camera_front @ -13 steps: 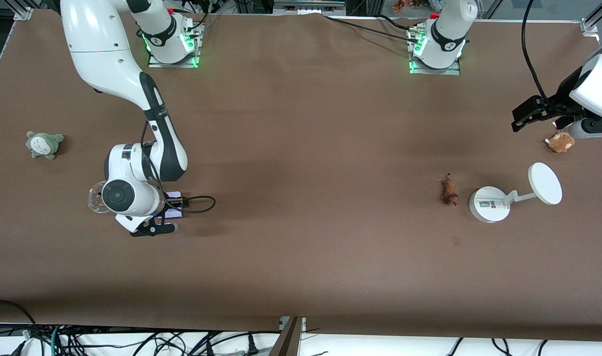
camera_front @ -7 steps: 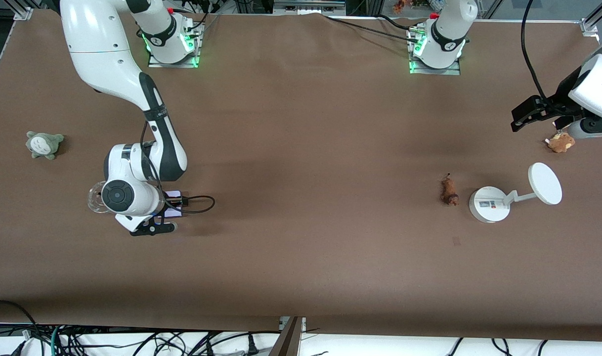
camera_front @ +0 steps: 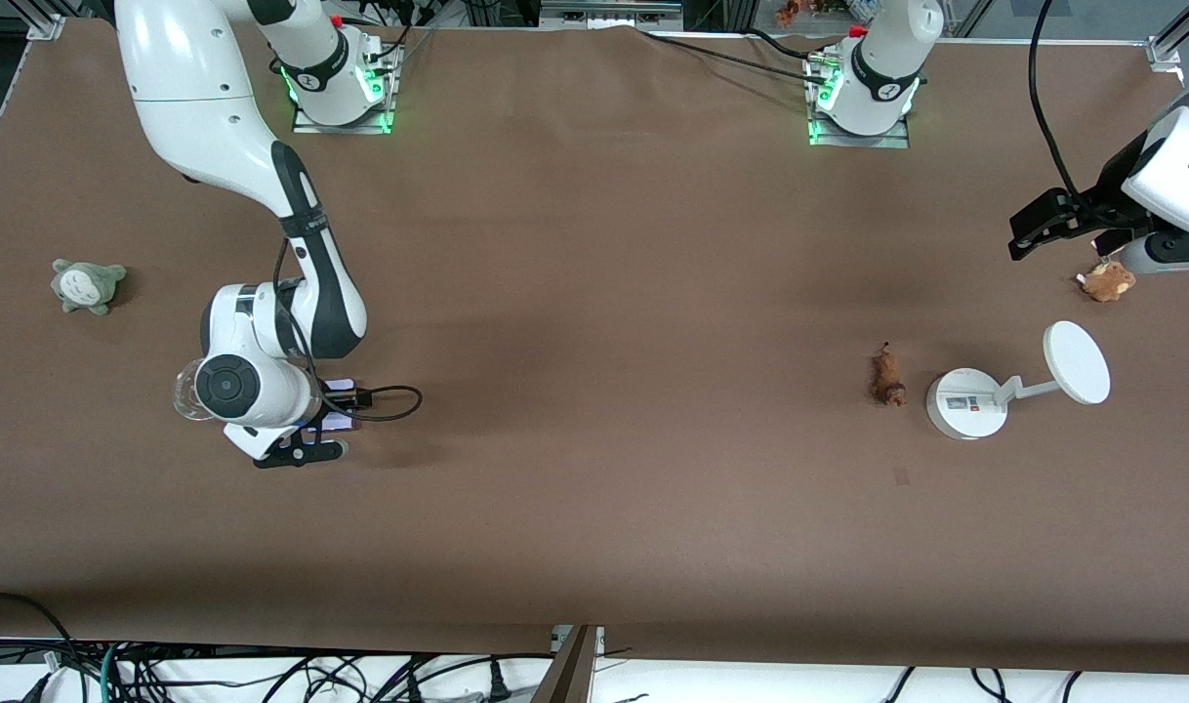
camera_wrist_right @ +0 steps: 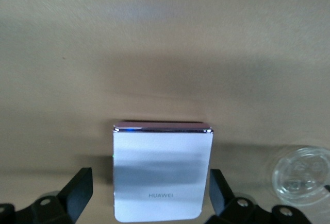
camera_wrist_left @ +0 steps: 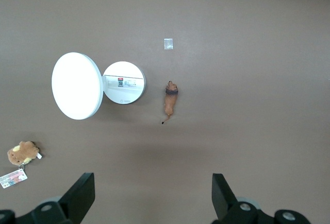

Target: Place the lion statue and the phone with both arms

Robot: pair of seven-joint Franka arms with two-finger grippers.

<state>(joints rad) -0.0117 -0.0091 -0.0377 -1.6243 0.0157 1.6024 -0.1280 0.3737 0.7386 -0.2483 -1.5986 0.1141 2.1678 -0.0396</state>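
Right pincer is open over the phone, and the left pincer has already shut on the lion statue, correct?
Not quite. The left pincer is open and empty; the left wrist view shows the lion statue lying on the table beside the white stand. The right pincer is open over the phone.

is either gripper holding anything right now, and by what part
Nothing is held. The right gripper is open, its fingers apart on either side of the phone. The left gripper is open over bare table.
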